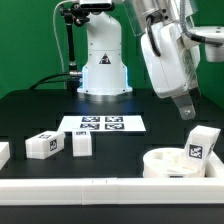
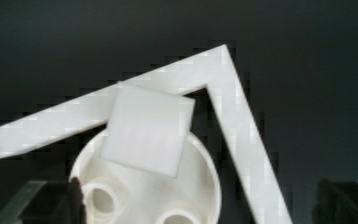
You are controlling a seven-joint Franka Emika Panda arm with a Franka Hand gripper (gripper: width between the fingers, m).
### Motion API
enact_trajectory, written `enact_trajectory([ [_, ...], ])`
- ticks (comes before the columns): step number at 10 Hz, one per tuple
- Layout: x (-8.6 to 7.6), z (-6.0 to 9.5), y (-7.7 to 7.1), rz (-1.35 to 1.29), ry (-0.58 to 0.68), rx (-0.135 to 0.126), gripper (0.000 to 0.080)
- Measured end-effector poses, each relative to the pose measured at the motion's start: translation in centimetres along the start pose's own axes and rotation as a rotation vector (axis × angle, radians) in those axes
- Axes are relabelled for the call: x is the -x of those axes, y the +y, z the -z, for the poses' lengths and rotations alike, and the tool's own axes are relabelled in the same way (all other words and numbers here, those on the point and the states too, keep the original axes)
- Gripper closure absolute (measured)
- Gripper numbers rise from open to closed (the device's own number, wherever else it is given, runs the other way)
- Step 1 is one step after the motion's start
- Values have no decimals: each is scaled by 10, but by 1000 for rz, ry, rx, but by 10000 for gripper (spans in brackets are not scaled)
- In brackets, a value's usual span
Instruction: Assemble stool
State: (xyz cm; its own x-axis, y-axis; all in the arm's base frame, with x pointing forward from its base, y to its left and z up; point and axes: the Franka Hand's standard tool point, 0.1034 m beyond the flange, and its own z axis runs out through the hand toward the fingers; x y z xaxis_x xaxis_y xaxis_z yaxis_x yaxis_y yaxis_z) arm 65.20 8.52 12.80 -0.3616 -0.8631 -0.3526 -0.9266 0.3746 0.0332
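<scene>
The round white seat (image 1: 166, 165) lies at the exterior view's right front, next to the border rail. One blocky tagged leg (image 1: 201, 146) leans at a tilt on it. In the wrist view the seat (image 2: 158, 195) shows two round sockets, with the leg (image 2: 155, 130) on its far part. Two loose legs (image 1: 42, 146) (image 1: 82, 143) lie on the table at the exterior view's left, and a third white part (image 1: 3, 153) is cut off at the edge. My gripper (image 1: 186, 108) hangs above the seat and leg, apart from them. It is open and empty, with dark fingers (image 2: 44, 200) wide apart.
The marker board (image 1: 102, 124) lies flat in front of the robot base (image 1: 104, 70). A long white border rail (image 1: 90, 187) runs along the front. In the wrist view two rails meet in a corner (image 2: 226, 62) just beyond the seat.
</scene>
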Motion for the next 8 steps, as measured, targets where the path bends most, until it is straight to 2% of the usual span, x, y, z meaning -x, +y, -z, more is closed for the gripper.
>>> enact_trajectory([
  [1, -2, -1, 0, 34, 3, 2, 150],
  [2, -10, -2, 1, 143, 7, 16, 150],
  [3, -22, 1, -1, 241, 7, 40, 150],
  [5, -56, 14, -14, 400, 9, 47, 150],
  [7, -47, 10, -10, 408, 8, 50, 150],
  [8, -49, 11, -11, 448, 8, 49, 150],
])
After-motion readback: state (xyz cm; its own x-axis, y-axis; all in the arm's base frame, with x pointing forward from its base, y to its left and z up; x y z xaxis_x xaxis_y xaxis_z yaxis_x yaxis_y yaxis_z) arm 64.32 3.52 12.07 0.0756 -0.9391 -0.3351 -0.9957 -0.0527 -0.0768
